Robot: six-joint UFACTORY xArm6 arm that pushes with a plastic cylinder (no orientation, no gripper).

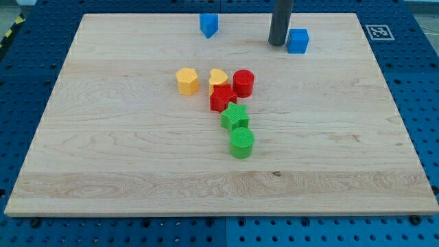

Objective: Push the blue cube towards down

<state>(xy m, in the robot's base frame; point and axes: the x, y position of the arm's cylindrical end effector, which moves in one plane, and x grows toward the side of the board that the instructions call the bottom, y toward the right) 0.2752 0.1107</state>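
end effector: rod with no jaws, grips nothing; my tip (277,43) rests on the bench (103,171)
blue cube (298,41): just beside tip, on the view's right
handling: probably light, rigid, slides easily; push its side face

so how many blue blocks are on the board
2: the blue cube near the view's top right, just right of my tip, and a second blue block top centre. None seems hidden.

a pale wooden board (103,158) carries two blue blocks (297,40) near the view's top and yellow, red and green blocks (241,143) clustered mid-board.
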